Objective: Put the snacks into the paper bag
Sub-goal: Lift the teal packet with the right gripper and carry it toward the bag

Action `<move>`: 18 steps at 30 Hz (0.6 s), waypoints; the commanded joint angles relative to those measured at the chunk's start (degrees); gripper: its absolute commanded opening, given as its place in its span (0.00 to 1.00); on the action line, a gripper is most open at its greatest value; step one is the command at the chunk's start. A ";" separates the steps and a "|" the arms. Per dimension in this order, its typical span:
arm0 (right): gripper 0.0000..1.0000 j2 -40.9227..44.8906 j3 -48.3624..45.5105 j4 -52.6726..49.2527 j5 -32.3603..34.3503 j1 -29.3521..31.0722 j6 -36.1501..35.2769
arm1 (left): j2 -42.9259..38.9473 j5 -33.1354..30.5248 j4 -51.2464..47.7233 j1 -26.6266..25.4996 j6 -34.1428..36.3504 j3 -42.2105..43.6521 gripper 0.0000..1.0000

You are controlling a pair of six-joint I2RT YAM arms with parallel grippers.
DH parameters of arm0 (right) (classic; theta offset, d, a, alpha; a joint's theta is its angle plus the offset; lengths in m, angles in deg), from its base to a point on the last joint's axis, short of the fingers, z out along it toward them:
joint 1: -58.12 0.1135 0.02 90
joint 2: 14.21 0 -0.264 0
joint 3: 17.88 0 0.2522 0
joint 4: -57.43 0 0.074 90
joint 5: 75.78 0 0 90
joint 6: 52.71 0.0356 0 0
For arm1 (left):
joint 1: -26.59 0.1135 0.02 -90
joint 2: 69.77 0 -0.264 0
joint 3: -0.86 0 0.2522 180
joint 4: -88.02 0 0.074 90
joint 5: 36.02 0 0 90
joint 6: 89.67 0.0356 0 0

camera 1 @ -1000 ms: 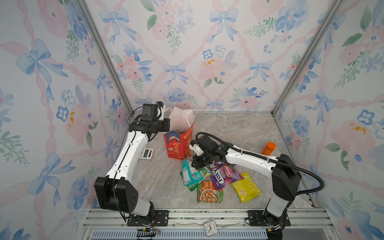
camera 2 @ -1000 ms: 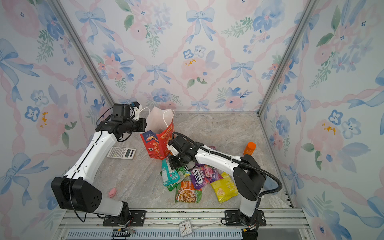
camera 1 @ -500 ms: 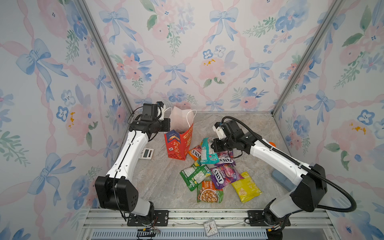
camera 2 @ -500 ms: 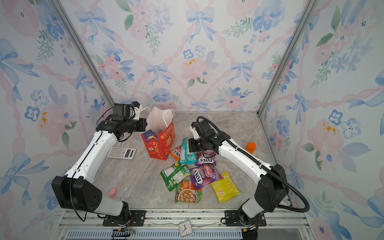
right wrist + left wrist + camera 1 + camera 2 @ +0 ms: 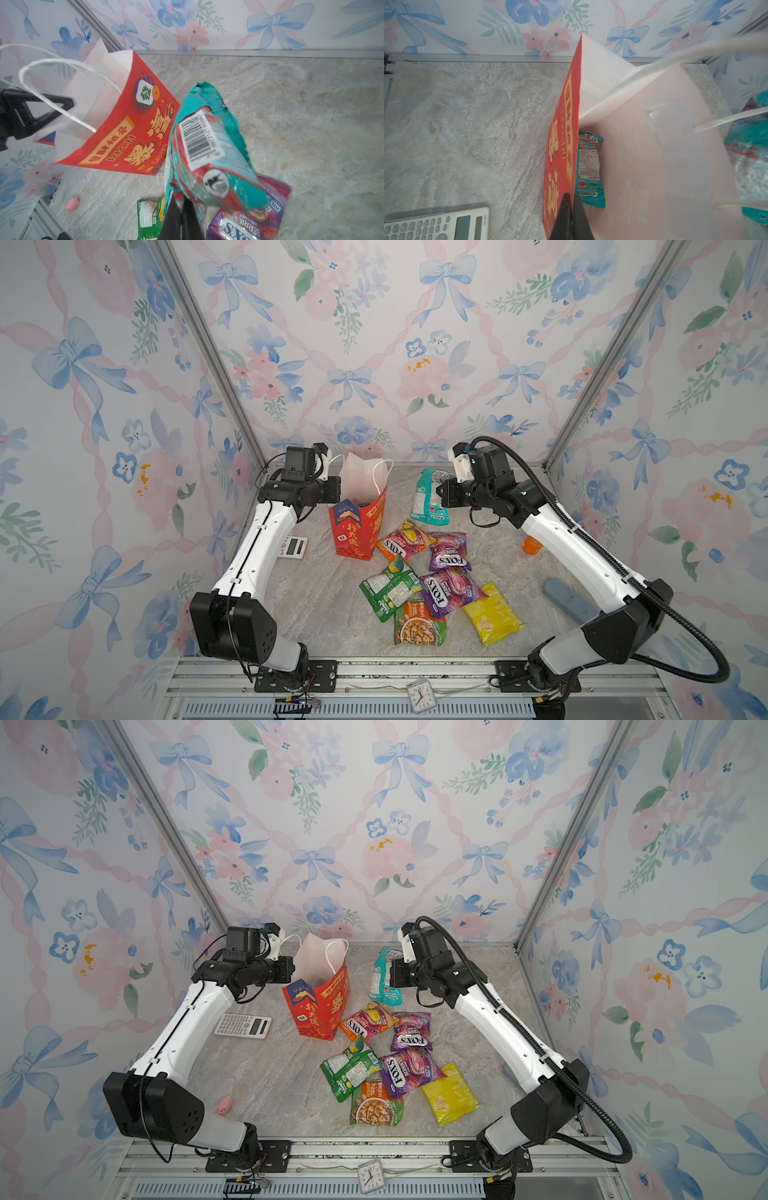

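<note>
The red paper bag point(image 5: 357, 526) stands open at the back left, and my left gripper point(image 5: 571, 196) is shut on its red side wall at the rim. One teal snack packet point(image 5: 589, 166) lies inside the bag. My right gripper point(image 5: 180, 200) is shut on another teal packet point(image 5: 207, 145), which hangs in the air just right of the bag point(image 5: 320, 1006) in both top views point(image 5: 428, 497). Several snacks lie on the table in front: an orange packet point(image 5: 401, 543), two purple ones point(image 5: 451, 591), a green one point(image 5: 388, 593) and a yellow one point(image 5: 492, 614).
A white calculator point(image 5: 293, 546) lies left of the bag. An orange bottle point(image 5: 531, 544) stands behind my right arm, with a grey-blue object point(image 5: 569, 599) near the right wall. A tiny pink toy point(image 5: 224, 1104) sits at the front left.
My right gripper has lifted the teal packet off the pile and carried it up and back, to beside the bag's mouth. The left arm and bag have not moved.
</note>
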 commanded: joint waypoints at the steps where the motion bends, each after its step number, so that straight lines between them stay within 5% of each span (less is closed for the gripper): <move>1: 0.00 1.94 4.61 2.88 0.39 -0.19 -1.37 | -0.19 1.11 -0.82 -0.14 -0.27 -0.15 0.00; 18: 0.00 -0.60 18.73 0.67 -1.32 12.00 -5.72 | -1.10 0.78 -0.82 -0.14 0.53 0.55 0.00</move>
